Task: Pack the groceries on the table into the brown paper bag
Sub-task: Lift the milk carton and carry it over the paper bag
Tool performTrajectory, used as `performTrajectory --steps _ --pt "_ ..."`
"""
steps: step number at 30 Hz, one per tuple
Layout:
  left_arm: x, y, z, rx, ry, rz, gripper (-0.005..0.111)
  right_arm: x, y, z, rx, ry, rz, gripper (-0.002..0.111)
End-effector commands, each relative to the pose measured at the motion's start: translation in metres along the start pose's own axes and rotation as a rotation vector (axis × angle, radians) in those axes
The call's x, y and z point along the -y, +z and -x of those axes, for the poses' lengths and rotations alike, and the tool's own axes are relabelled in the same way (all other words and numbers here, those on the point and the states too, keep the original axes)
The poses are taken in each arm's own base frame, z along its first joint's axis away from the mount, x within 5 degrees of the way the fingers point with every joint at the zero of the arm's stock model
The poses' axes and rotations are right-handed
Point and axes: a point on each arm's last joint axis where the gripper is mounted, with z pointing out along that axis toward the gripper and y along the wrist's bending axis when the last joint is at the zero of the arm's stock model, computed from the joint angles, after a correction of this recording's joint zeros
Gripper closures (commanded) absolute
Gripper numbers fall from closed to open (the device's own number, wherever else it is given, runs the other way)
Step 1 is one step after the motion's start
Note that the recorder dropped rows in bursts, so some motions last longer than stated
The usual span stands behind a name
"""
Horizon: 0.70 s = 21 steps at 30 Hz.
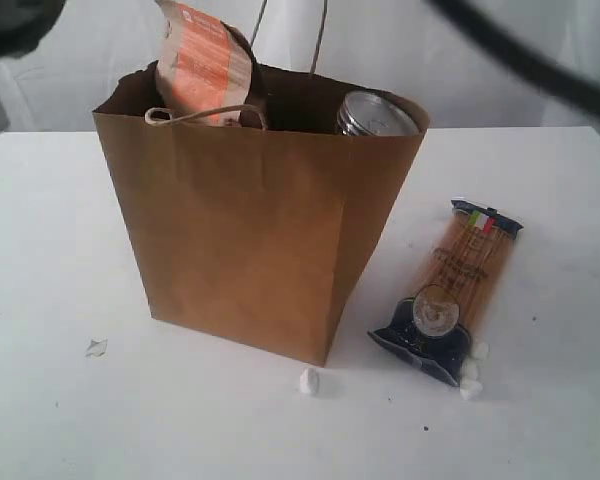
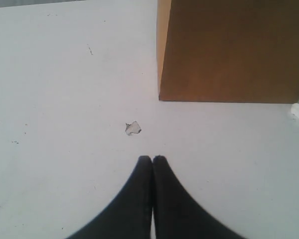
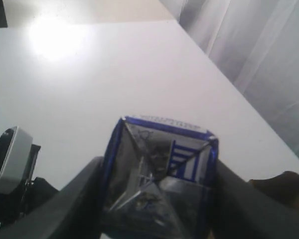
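The brown paper bag [image 1: 250, 240] stands upright in the middle of the white tabletop [image 1: 50, 250] with its mouth open. An orange-labelled pouch [image 1: 202, 65] pokes out on the left, leaning at the rim. A silver-lidded jar [image 1: 377, 115] sits inside the right corner, its lid about level with the edge. With both items against the walls, the centre probably has room for smaller goods.

The right fingers [image 3: 74, 199] clamp a small blue-white carton [image 3: 159, 149] by two opposite sides, one folded end facing the wrist camera. It appears to be lifted clear of the tabletop. A side grip like this would let it go straight down into the bag. The exterior view does not show the carton, so its position relative to the bag cannot be told.

The left fingers [image 2: 139, 184] are pressed together on nothing. They hover over bare tabletop near the bag's lower corner, close to a small torn scrap [image 2: 133, 128], seemingly parked out of the way.

The spaghetti packet [image 1: 458, 290] lies flat just right of the bag, not touching it and not yet packed. Being long, it will likely need standing on end.
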Motion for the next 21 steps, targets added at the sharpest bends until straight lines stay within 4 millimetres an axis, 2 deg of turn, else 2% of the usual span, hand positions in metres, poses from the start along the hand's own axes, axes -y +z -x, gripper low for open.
performTrajectory --steps 1,5,10,16,21 --pt "0.0 0.0 -0.001 -0.004 -0.006 0.0 0.106 0.015 -0.036 0.015 0.125 -0.055 -0.08 0.107" --pt "0.0 0.0 -0.001 -0.004 -0.006 0.0 0.106 0.032 -0.062 0.02 0.172 -0.031 -0.173 0.107" --pt "0.0 0.0 -0.001 -0.004 -0.006 0.0 0.106 0.055 -0.077 0.013 0.128 0.007 -0.255 0.107" --pt "0.0 0.0 -0.001 -0.004 -0.006 0.0 0.106 0.085 -0.086 0.002 0.063 0.03 -0.381 0.107" --pt "0.0 0.0 -0.001 -0.004 -0.006 0.0 0.106 0.1 -0.089 -0.003 0.048 0.049 -0.438 0.107"
